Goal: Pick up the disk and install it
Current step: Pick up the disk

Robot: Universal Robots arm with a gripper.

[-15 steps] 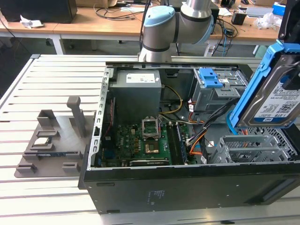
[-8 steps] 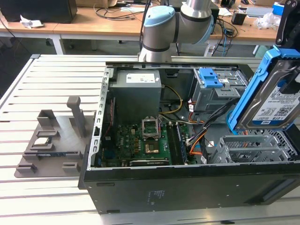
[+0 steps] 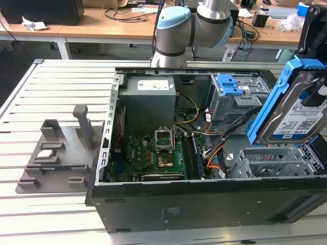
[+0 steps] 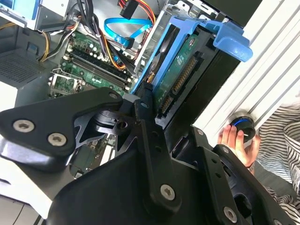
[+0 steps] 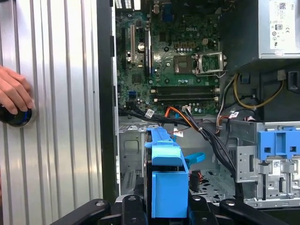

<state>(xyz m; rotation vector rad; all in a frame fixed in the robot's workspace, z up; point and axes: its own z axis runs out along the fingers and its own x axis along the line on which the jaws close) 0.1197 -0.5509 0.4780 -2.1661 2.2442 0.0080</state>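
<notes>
The disk, a silver hard drive with a white-and-blue label and blue side rails, hangs tilted over the right end of the open computer case. My gripper is shut on it from above. Just below the disk is an empty grey metal drive bay. In the second wrist view the black fingers clamp the disk by its flat faces, with its green circuit board side showing. In the first wrist view the disk's blue rail stands between the gripper fingers, above the bay floor.
A grey cage with a blue latch, the motherboard, the power supply and loose cables lie inside the case. A grey fixture holding a small chip sits at the exterior view's left. A person's hand rests on a knob beside the case.
</notes>
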